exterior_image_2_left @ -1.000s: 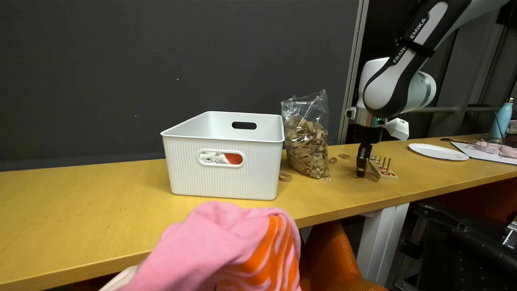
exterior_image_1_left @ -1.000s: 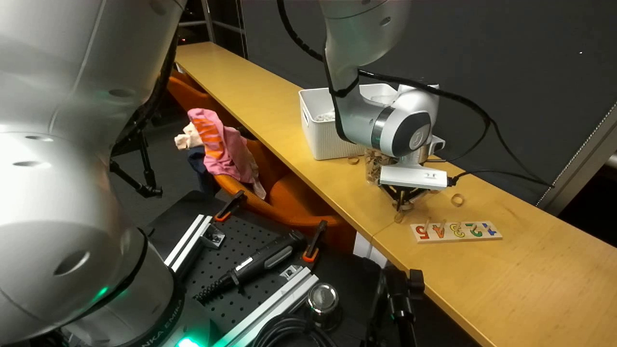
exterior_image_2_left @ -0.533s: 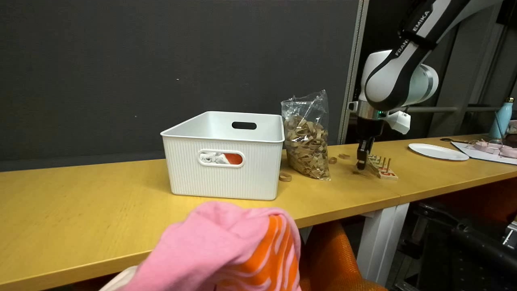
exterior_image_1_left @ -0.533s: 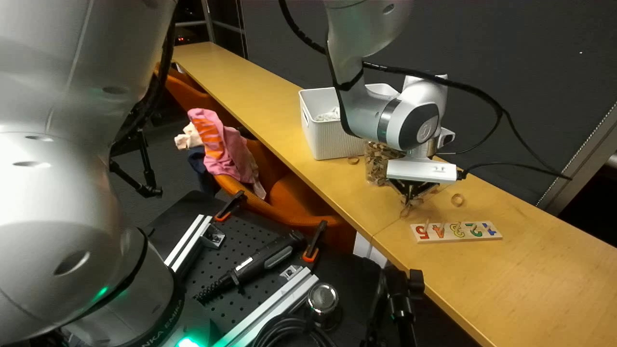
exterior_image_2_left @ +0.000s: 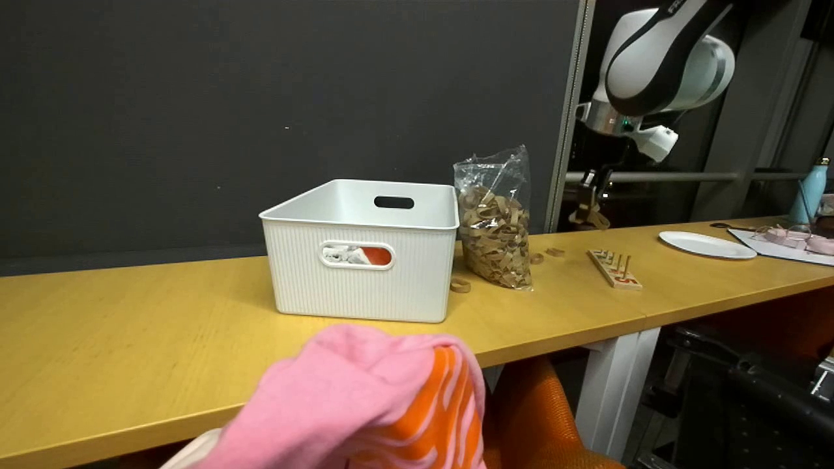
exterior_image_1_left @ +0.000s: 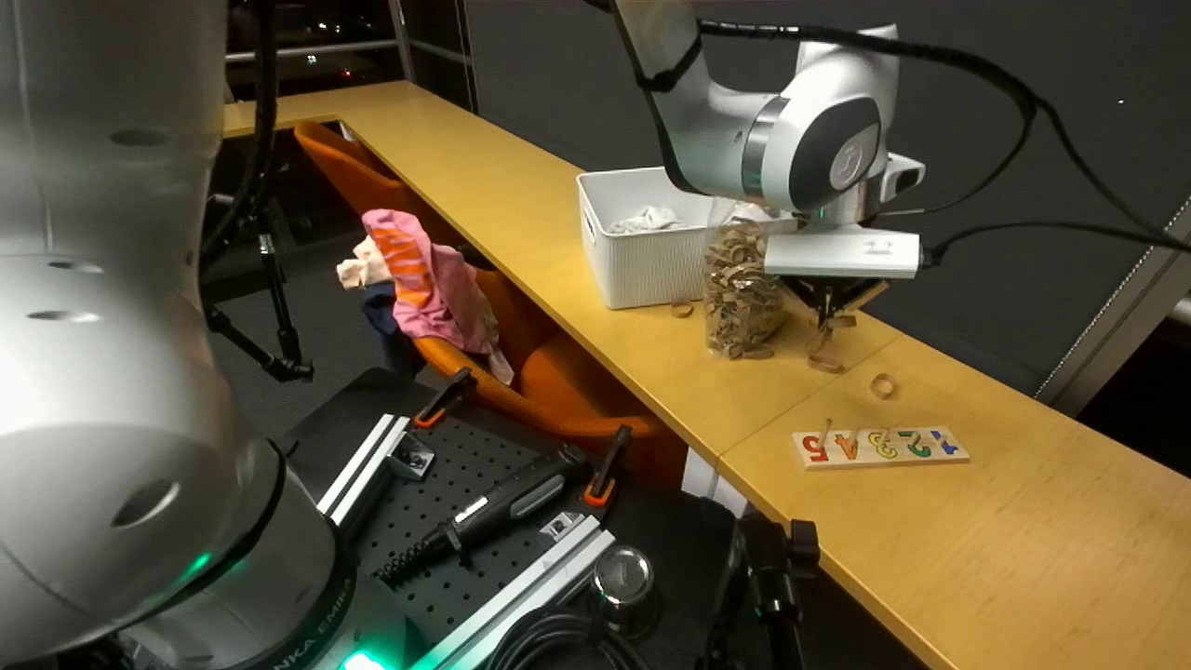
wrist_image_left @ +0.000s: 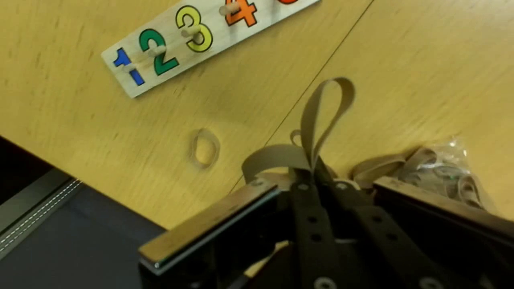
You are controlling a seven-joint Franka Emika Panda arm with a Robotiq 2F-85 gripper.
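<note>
My gripper is shut on several tan rubber bands; one stands up as a narrow loop, another curls to the left. In both exterior views the gripper hangs above the table, with bands dangling from its tips. Below lies a wooden number board with upright pegs beside painted digits; digit 5 is partly cut off in the wrist view. A loose band lies flat on the table near it. A clear bag of bands stands close to the gripper, partly visible in the wrist view.
A white basket with some white stuff inside stands beside the bag. More loose bands lie around the bag. A white plate and a blue bottle are farther along the table. Pink and orange cloth hangs over a chair.
My gripper has risen from near the tabletop beside the number board to well above it, carrying the bands up. The bag shows more fully in an exterior view. The board has stayed put.
</note>
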